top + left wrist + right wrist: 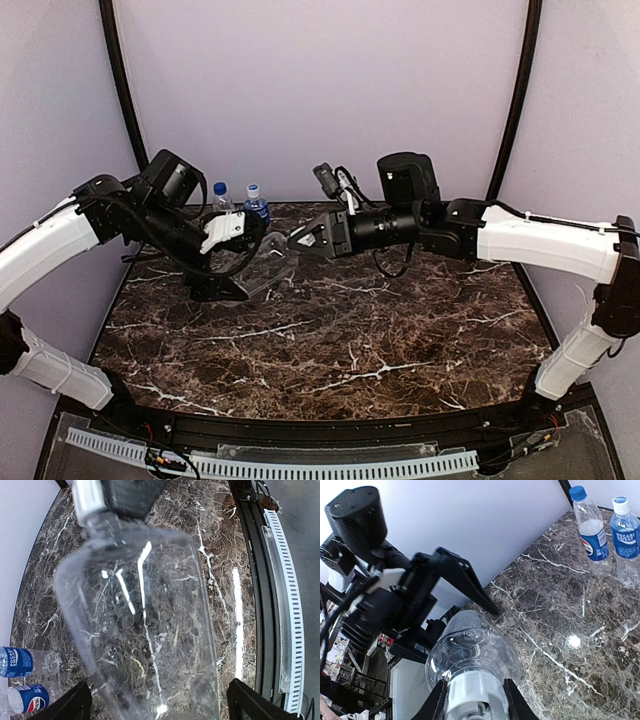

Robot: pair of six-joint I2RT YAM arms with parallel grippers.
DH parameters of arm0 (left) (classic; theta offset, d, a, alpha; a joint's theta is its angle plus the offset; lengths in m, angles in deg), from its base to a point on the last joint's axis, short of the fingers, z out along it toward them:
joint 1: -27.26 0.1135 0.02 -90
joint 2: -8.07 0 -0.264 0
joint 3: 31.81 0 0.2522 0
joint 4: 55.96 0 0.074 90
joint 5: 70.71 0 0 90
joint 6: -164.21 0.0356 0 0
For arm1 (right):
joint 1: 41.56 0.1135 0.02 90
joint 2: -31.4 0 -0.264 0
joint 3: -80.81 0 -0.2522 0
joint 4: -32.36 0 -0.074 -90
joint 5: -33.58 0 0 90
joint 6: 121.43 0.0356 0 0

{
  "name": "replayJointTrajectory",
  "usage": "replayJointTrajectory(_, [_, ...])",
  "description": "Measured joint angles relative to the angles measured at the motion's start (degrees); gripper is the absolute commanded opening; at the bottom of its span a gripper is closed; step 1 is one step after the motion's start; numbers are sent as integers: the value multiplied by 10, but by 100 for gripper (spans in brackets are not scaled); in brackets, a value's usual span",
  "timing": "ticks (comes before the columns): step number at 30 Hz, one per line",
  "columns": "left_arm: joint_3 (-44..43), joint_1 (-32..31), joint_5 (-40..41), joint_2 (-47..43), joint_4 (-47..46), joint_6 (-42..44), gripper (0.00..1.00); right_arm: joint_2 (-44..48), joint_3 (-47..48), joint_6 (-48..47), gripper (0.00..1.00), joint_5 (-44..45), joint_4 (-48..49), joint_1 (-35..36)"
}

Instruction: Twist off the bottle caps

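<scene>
My left gripper (250,262) is shut on the plain clear bottle (265,268) and holds it tilted above the table. That bottle fills the left wrist view (145,630), between my fingers (75,705). My right gripper (474,700) is shut on its white cap (472,692), also seen in the left wrist view (87,497). The Pepsi bottle (590,530) with a blue cap (577,492) and the blue-label bottle (625,535) with a white cap (620,504) stand upright at the back left (222,195) (256,203), both caps on.
The dark marble table (340,340) has a black rim and a white slotted strip (300,465) along its near edge. A pale wall stands close behind the two standing bottles. Both arms meet over the back left of the table.
</scene>
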Motion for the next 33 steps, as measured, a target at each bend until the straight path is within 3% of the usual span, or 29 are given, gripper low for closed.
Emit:
replayJointTrajectory(3, [15, -5, 13, 9, -13, 0, 92, -1, 3, 5, 0, -10, 28, 1])
replayJointTrajectory(11, [18, -6, 24, 13, -24, -15, 65, -5, 10, 5, 2, -10, 49, 0])
replayJointTrajectory(14, [18, -6, 28, 13, -26, -24, 60, -6, 10, 4, 58, -7, 49, 0])
replayJointTrajectory(16, [18, -6, 32, 13, -32, -27, 59, -6, 10, 7, 73, -6, 49, 1])
replayJointTrajectory(23, [20, -6, 86, 12, -58, -25, 55, 4, 9, 65, 79, 14, 39, -3])
replayJointTrajectory(33, [65, -14, 262, -17, -149, 12, 53, 30, 8, 146, 80, 55, 27, -10])
